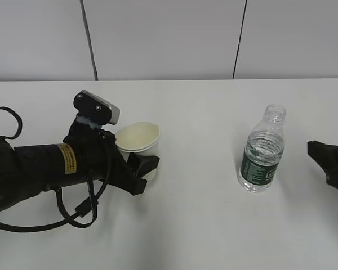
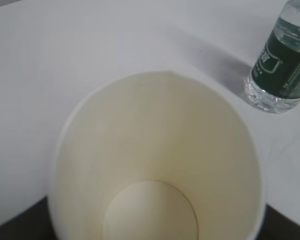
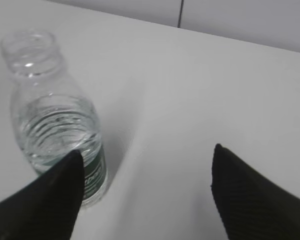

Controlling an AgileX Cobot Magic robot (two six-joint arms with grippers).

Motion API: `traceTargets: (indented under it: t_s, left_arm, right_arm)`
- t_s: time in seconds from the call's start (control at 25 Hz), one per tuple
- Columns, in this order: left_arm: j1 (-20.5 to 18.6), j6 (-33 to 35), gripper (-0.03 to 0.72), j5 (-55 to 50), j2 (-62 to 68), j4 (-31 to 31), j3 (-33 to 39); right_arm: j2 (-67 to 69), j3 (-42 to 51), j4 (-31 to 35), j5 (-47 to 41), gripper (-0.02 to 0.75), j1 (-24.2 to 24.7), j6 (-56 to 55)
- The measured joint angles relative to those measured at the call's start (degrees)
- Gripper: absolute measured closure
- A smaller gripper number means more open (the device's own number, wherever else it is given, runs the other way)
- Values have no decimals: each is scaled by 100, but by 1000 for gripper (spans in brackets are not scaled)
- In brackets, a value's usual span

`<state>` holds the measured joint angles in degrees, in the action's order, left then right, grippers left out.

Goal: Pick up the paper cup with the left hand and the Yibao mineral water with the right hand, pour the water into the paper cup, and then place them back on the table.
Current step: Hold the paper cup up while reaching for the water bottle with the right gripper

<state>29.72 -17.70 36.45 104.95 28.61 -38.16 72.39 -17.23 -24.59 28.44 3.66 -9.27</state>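
Robot lab bench, plain white table (image 1: 203, 225), bare grey panelled wall (image 1: 163, 39) behind

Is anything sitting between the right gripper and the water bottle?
Nothing visible. The right gripper stands open to the right of the water bottle, with only bare table between them.

The white table (image 1: 203, 225) carries a paper cup (image 1: 138, 138) standing upright with its mouth open, set between the fingers (image 1: 143, 163) of the left gripper (image 1: 136, 169), which close around its sides. A capless water bottle (image 1: 262, 151) with a dark green label stands upright on the table, just ahead of the spread fingers (image 3: 50, 200) of the right gripper (image 3: 145, 195) and apart from them.
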Motion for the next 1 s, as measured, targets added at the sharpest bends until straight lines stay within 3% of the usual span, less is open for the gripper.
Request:
traceTargets:
  t_s: [0.2,0.36,0.56,1.0]
  left_arm:
    - [0,0,256,0,0,-4,0]
    - [0,0,256,0,0,-4,0]
    - [0,0,256,0,0,-18,0]
    - [0,0,256,0,0,-27,0]
  right_arm:
    - [103,0,-1122,124,153,0,-724]
    - [123,0,-1358,195,153,-131,-905]
    - [532,0,-1228,404,153,-415,-881]
    - [1857,-11,-559,2025,153,-428,-64]
